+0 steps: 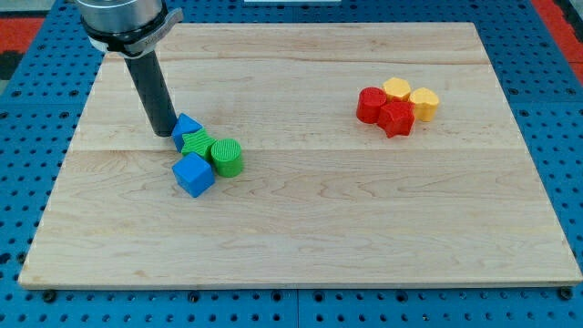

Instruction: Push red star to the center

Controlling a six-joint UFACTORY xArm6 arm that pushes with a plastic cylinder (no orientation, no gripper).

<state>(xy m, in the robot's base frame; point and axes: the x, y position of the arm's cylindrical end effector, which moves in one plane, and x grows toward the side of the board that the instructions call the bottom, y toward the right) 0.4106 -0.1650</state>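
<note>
The red star (397, 118) lies at the view's upper right, pressed against a red round block (370, 104) on its left. Two yellow blocks (396, 88) (424, 103) touch them at the top and right. My tip (165, 134) rests on the board at the view's left, far from the red star. It stands just left of a small blue block (188, 126), touching or nearly touching it.
A green star-like block (197, 143), a green cylinder (227, 157) and a blue cube (193, 174) cluster right below the small blue block. The wooden board (301, 228) lies on a blue pegboard table.
</note>
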